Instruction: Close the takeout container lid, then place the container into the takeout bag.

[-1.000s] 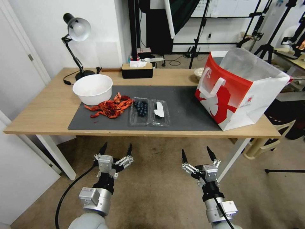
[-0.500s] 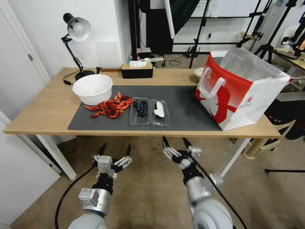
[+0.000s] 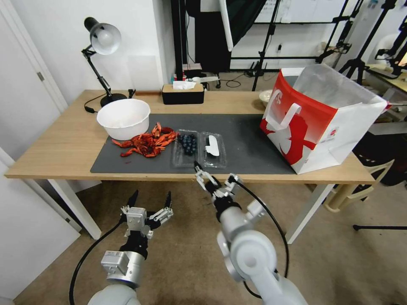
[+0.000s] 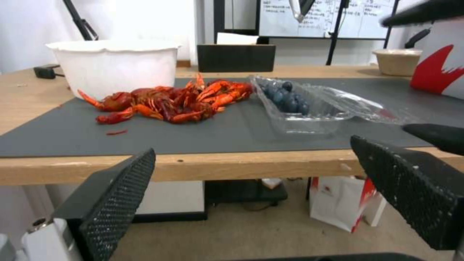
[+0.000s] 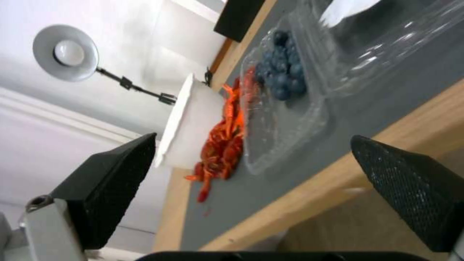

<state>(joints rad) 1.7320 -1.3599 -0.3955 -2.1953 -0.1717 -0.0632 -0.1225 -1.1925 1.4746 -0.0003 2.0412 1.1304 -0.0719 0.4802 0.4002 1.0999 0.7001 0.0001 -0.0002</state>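
Note:
The takeout container [image 3: 198,149] lies open and flat on the dark mat [image 3: 246,144]. Its tray half holds dark blue berries [image 3: 187,144], and the lid [image 3: 213,146] with a white leaf sticker lies to the tray's right. From the left wrist the container [image 4: 309,107] shows across the table edge. The right wrist sees it [image 5: 290,90] close up. My right gripper [image 3: 214,171] is open at the table's front edge, just in front of the container. My left gripper [image 3: 151,195] hangs open below the table front, left of it. The red and white takeout bag [image 3: 320,118] stands open at the right end.
A large white bowl [image 3: 124,118] and a pile of red crayfish [image 3: 146,144] sit left of the container. A desk lamp [image 3: 101,42] and a black tissue box [image 3: 183,94] stand at the back. A small bowl [image 3: 266,95] sits behind the bag.
My right arm has swung left and up, from low on the right to the table's front edge before the container. The left gripper has shifted slightly. Nothing on the table has moved.

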